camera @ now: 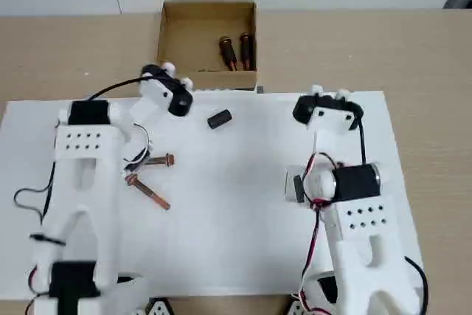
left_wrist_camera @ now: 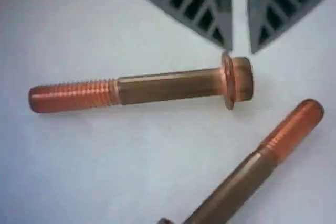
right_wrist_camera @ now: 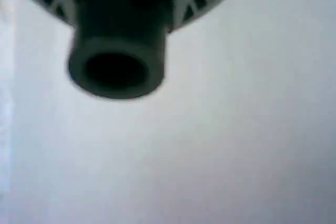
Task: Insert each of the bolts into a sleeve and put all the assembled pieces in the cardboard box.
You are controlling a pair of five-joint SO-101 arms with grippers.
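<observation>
White mat on tan wooden table

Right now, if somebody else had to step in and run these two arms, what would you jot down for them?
Left gripper: jaws slightly apart, empty, close to the head of a loose bolt. A second bolt lies beside it on the white mat.
Right gripper: shut on a black sleeve, held over the mat.
A spare sleeve lies on the mat near the cardboard box.
Done: two assembled pieces are in the box.
Left: fit both bolts into sleeves, then box them.
</observation>
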